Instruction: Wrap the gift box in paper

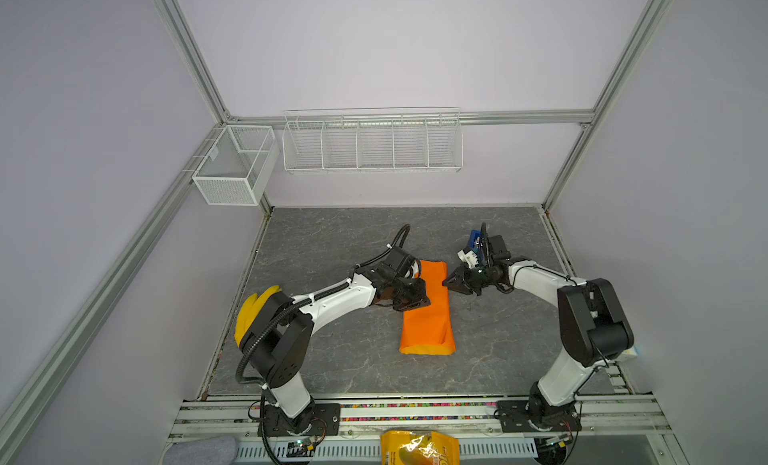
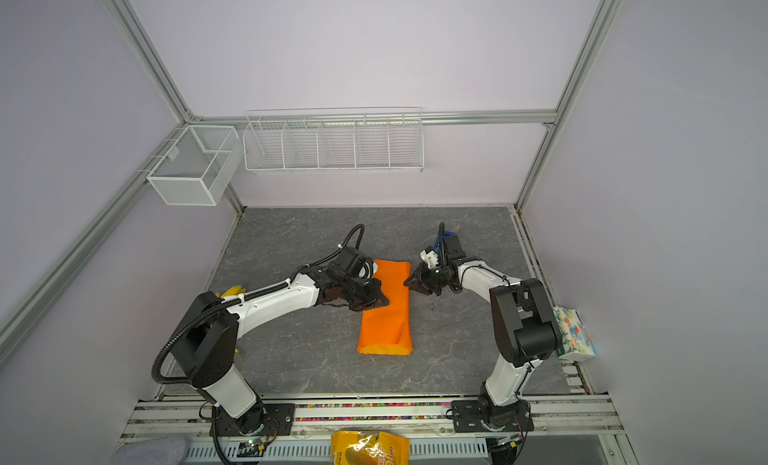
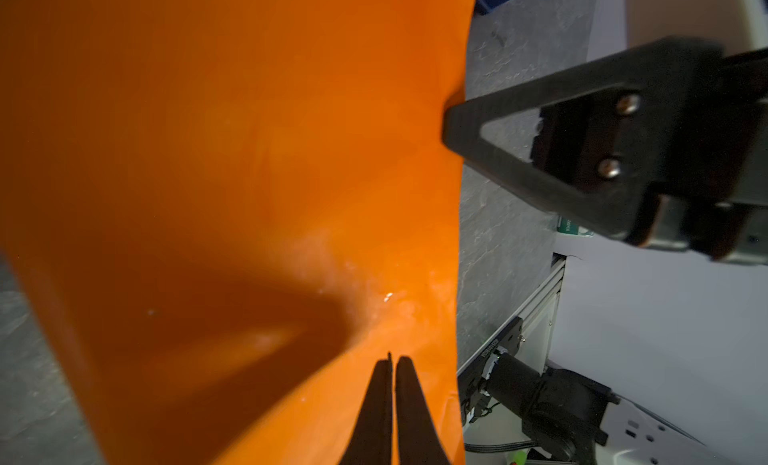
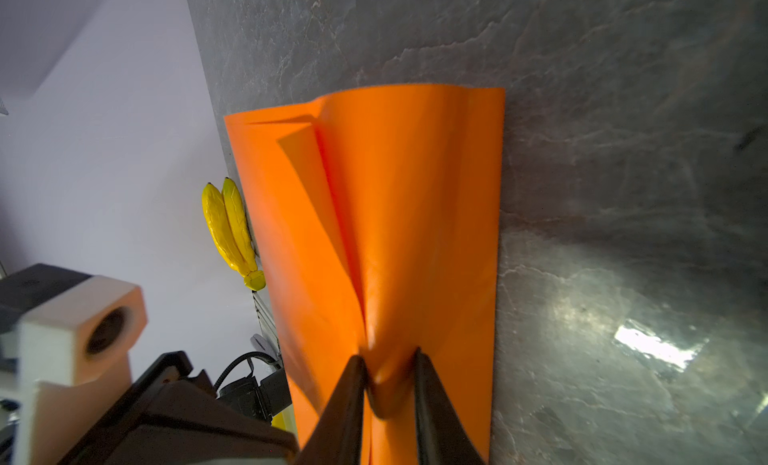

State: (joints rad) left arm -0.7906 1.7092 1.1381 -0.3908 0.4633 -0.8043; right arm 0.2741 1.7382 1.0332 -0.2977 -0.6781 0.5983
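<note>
The paper point(image 1: 428, 317) lies folded lengthwise at centre frame in both top views (a long orange tube). The left gripper point(image 3: 390, 359), jaws closed, sits over its left side; the right gripper point(image 4: 387, 355) pinches a fold at its right edge.

No legible text anywhere, print on yellow snack bag point(image 1: 419, 448) too blurred

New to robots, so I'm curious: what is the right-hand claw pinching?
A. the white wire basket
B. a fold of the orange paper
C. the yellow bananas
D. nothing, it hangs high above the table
B: in the right wrist view the right gripper squeezes a raised fold of the paper; the bananas lie apart by the wall.
</note>
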